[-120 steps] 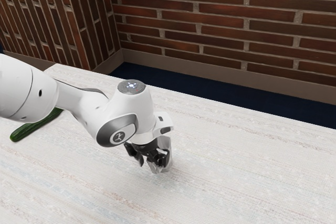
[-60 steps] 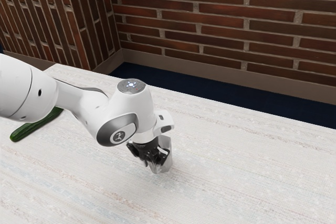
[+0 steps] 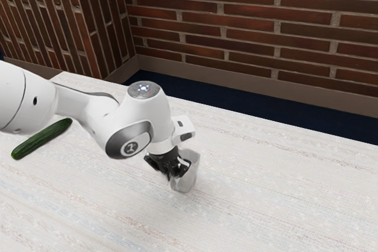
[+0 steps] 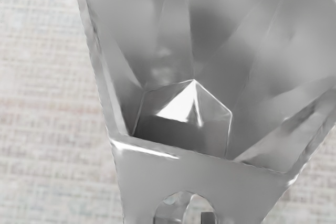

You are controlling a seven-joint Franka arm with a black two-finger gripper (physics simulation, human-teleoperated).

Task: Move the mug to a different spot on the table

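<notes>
A grey, faceted metal mug [image 3: 188, 176] stands on the pale table [image 3: 283, 199] near its middle. My black gripper [image 3: 175, 170] comes down from the white hand onto the mug's rim on the side toward the exterior view's left, and is shut on the mug's wall there. The wrist view looks straight down into the mug [image 4: 199, 77], showing its angular inside and shiny bottom. The handle loop [image 4: 181, 211] lies right under my hand.
A green cucumber [image 3: 41, 138] lies on the table at the exterior view's left, behind my arm. Brick walls [image 3: 248, 22] stand beyond the table's far edge, with a dark floor strip between. Bare tabletop spreads toward the exterior view's right and front.
My hand has shifted slightly toward the exterior view's left and up, carrying the mug with it. The mug has gone from tilted to more upright. More of the cucumber shows now.
</notes>
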